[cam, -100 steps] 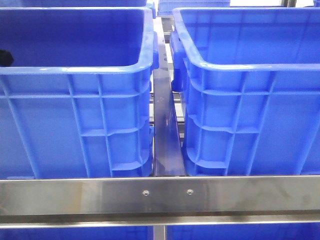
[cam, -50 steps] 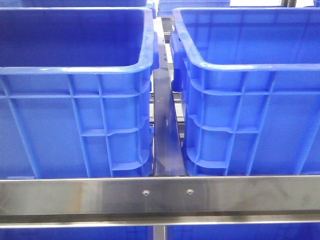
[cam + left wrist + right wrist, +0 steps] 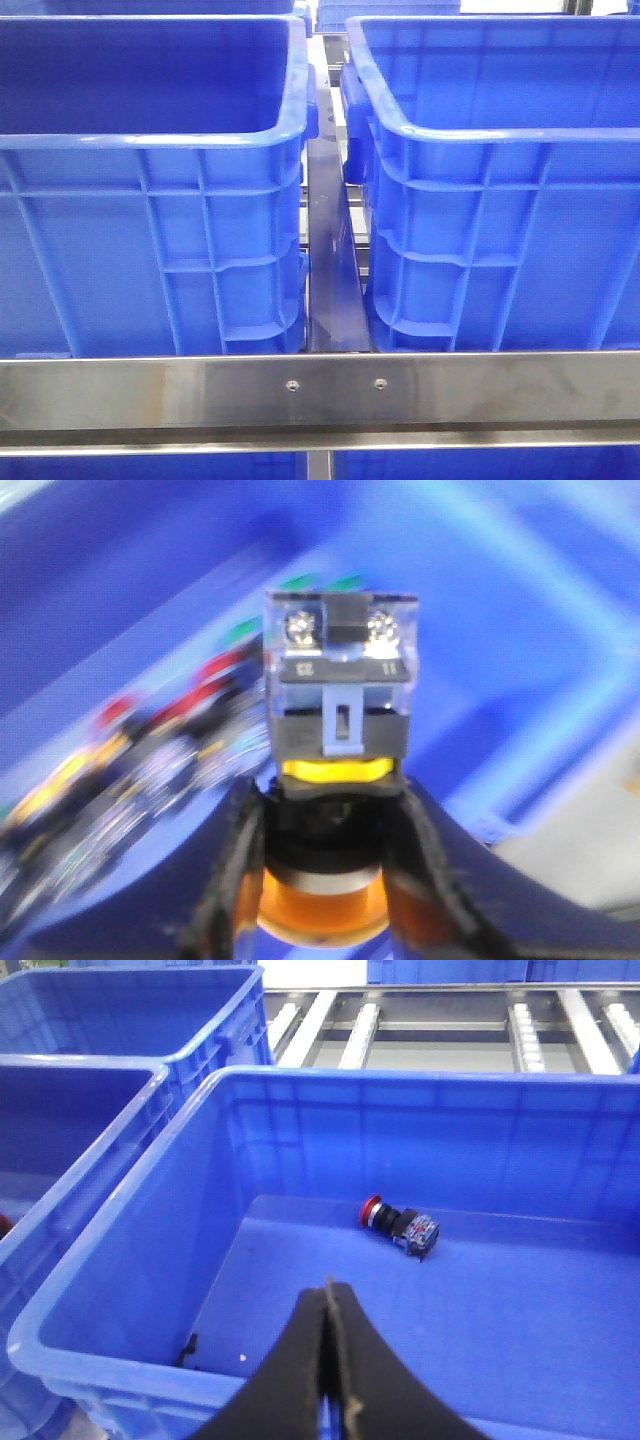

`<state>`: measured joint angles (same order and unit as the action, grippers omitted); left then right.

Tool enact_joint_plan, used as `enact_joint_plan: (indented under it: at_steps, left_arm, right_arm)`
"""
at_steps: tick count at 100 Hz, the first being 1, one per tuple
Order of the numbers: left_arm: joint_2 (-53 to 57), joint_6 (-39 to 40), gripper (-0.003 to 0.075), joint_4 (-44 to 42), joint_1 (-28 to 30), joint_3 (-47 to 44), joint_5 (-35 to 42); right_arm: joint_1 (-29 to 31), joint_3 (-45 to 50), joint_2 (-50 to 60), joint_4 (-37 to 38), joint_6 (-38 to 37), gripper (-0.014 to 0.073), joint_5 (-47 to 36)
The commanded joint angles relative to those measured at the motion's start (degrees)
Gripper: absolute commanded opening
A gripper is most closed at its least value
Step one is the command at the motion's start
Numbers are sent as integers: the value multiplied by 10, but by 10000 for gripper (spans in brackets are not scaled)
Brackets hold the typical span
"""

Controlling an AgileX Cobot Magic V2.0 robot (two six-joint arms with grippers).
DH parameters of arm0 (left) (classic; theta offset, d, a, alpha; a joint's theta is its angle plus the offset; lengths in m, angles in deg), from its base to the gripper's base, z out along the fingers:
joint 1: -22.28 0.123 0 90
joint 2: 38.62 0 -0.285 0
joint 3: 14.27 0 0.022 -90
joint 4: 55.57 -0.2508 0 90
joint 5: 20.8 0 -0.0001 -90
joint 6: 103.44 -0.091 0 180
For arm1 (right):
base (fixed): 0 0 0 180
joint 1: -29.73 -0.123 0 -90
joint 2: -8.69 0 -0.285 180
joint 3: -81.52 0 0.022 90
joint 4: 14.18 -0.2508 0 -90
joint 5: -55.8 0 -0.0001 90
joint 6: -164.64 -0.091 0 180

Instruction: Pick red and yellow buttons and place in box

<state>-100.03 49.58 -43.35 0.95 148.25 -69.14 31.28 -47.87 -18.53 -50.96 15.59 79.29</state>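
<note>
Left gripper [image 3: 325, 880] clamps yellow button [image 3: 338, 780], long axis straight out from jaws. Right gripper [image 3: 330, 1360] closed, empty; red button [image 3: 398, 1224] in box [image 3: 130, 1350], frame centre.

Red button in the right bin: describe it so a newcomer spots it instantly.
Find the blue bin below the right gripper. On its floor near the far wall lies the red button, on its side. Red mushroom cap, black-and-clear contact block; nothing else sits near it.

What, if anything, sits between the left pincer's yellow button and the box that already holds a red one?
Cannot be fully judged. The left pincer grips the yellow button over a blurred bin of buttons. The box with the red button is open-topped, nothing covering it.
</note>
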Motion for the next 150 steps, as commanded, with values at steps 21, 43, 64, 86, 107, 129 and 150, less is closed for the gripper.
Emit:
enact_joint_plan:
  at_steps: [21, 43, 64, 86, 107, 129, 150]
  left_arm:
    - [-6, -71, -19, 53, -124, 15, 66]
    - [-31, -72, -19, 49, -173, 15, 105]
    - [-44, -74, -19, 49, -181, 15, 106]
    - [-44, -74, -19, 50, -181, 15, 106]
    - [-44, -75, -19, 50, -181, 15, 106]
    - [-44, -75, -19, 50, -181, 15, 106]
    - [-44, -75, -19, 50, -181, 15, 106]
  right_arm:
    - [0, -15, -2, -58, 4, 115, 6]
    - [0, -17, -2, -142, 4, 505, 48]
    - [0, -44, -23, -245, 60, 566, 153]
    - [0, -58, -98, -445, 145, 566, 269]
    - [0, -67, -199, -557, 178, 566, 360]
    - [-2, -125, -265, -564, 179, 566, 382]
    - [-57, -164, -302, -547, 179, 566, 327]
